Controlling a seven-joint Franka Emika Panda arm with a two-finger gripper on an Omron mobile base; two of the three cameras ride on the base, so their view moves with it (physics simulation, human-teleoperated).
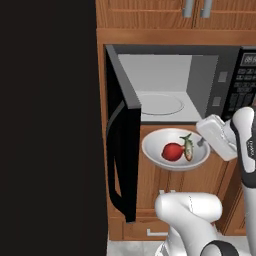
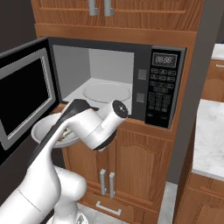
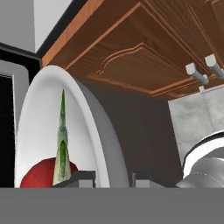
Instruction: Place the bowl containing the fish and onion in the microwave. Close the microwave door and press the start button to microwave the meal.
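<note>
Nearest in the left base view, the robot's white arm rises from the lower right and bends up to the gripper (image 1: pixel 204 142), which meets the right rim of the shallow round white-grey bowl (image 1: pixel 155 150). In the hand view the two dark fingertips (image 3: pixel 83 177) stand one on each side of the bowl's rim, so the gripper is clamped on that rim and carries the bowl. The bowl hangs in the air, roughly level, just below and in front of the open cavity of the wide black-fronted microwave (image 1: pixel 235 65), with the brown wooden lower cabinet doors (image 1: pixel 155 180) behind it.

Inside the bowl lie the small glossy red round onion (image 1: pixel 172 151) and, touching it on its right, the slender grey-green fish (image 1: pixel 188 147) with its thin tail pointing toward the microwave. The hand view shows the fish (image 3: pixel 61 144) as a tall narrow sliver against the bowl's white inner wall (image 3: pixel 39 122), with the onion (image 3: pixel 41 175) beside it.

To the left of the bowl, the broad black microwave door (image 1: pixel 122 150) with its curved black handle bar (image 1: pixel 114 155) stands swung wide open toward the near side. In the right base view the door's dark window (image 2: pixel 24 96) faces the camera at far left.

Farther back, the pale grey interior holds a round glass turntable (image 1: pixel 161 104). The keypad strip (image 2: pixel 161 87) with its small display runs down the microwave's right side. Above the microwave are wooden upper cabinets with grey metal handles (image 2: pixel 99 6). At the far right of the right base view is a pale marbled countertop (image 2: pixel 210 135).
</note>
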